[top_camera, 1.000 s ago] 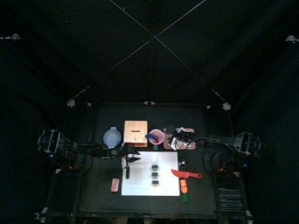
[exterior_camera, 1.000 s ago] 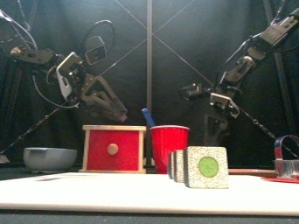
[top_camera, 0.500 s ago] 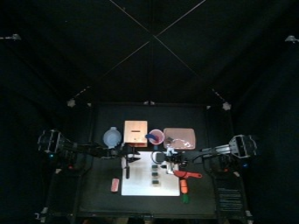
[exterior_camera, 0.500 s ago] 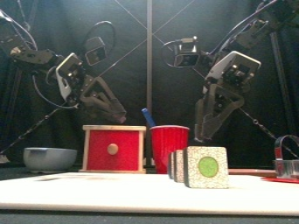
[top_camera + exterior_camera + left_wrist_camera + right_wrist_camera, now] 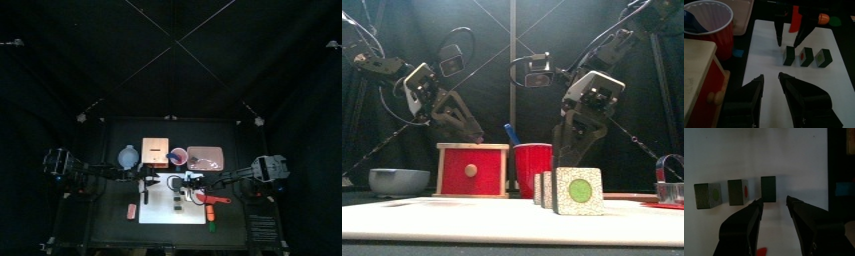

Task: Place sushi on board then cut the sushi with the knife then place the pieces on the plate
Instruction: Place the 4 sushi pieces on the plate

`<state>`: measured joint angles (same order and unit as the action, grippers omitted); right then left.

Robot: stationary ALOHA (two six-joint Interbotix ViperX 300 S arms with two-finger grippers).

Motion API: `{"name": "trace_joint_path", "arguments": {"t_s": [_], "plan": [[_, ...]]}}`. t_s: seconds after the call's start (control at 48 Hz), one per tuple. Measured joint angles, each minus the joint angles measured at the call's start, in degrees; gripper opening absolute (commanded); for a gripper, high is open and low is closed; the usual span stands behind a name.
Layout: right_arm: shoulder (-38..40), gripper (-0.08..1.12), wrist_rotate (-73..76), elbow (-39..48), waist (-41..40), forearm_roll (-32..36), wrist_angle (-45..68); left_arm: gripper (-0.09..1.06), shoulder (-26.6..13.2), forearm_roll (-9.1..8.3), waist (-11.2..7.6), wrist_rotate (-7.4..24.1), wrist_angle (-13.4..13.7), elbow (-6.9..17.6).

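three sushi pieces (image 5: 737, 192) stand apart mid-frame on the white cutting board (image 5: 751, 153), apparently already cut. the right gripper (image 5: 773, 201), jaws spread, lines up on the end piece (image 5: 768, 185), likely to lift it. the left gripper (image 5: 771, 76) hangs parted, clear.

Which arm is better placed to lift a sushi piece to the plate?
Right. The right gripper is open just short of the end sushi piece and nearer the pink tray; the left gripper sits farther off by the wooden box.

board (image 5: 174, 214) white | sushi (image 5: 572, 190) dark green | cup (image 5: 536, 168) red | bowl (image 5: 398, 181) blue-grey
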<state>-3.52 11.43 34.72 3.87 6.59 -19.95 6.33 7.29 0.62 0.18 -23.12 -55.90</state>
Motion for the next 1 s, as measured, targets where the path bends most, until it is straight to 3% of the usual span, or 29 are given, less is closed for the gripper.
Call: {"name": "trace_joint_path", "arguments": {"t_s": [1.0], "plan": [[-6.0, 0.79, 0.0, -4.0, 0.0, -0.3, 1.6, 0.72, -1.5, 0.00, 0.00, 0.1, -0.1, -0.1]]}}
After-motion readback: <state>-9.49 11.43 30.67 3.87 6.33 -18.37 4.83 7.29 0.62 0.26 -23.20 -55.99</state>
